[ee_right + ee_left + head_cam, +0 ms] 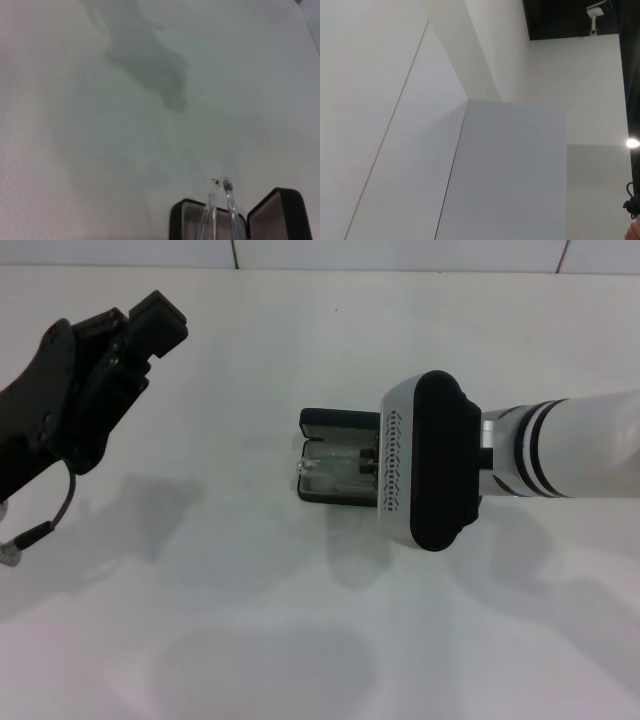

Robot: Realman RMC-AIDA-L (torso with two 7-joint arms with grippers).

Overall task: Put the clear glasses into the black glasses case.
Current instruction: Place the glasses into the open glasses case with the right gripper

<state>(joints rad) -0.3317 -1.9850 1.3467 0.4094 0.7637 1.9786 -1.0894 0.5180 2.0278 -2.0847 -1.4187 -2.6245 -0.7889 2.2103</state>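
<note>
Fingers of your right gripper [372, 468] were hidden; grip state unclear.
You had the clear glasses [330, 470] in or just above the open black glasses case [318, 424], mid-table; likely light, slick, fragile — hold the frame, not its arms. Left gripper [150, 325] hung far left, fingers unreadable.

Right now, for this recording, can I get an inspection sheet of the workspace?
Surface: white table, bare apart from the job's things, arm shadows on it.
Job's things: black glasses case open mid-table; clear glasses in or just above its open tray, contact unclear.
Clutter: nothing seen.
Grippers: right gripper over the case at the glasses, mostly hidden behind its wrist; left gripper raised at the table's left, away from the work.
Cables: thin cable looping under the left arm.
Surroundings: tiled wall behind the table.
</note>
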